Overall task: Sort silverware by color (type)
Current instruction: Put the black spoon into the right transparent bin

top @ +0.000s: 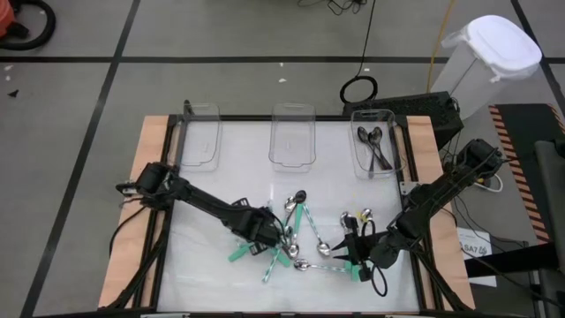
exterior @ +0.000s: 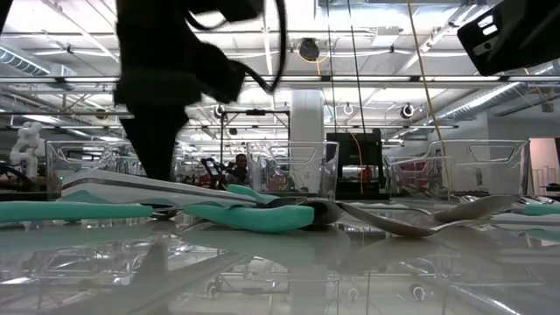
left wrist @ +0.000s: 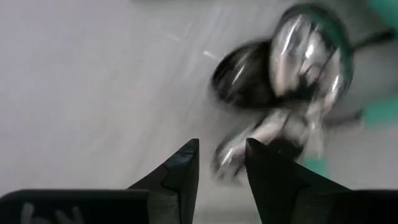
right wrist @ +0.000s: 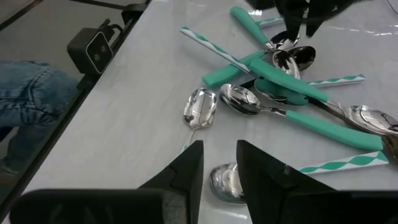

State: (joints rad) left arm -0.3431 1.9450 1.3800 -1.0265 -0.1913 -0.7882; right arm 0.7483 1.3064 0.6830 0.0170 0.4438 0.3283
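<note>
Spoons [top: 305,240] lie heaped on the counter [top: 212,185], well apart from the three clear bins [top: 293,134]; the rightmost bin holds dark spoons [top: 375,146]. Left hand [top: 281,237], fingers slightly parted, hovers at the heap. Right hand [top: 353,252], narrowly spread and holding nothing, rests beside it.
</note>
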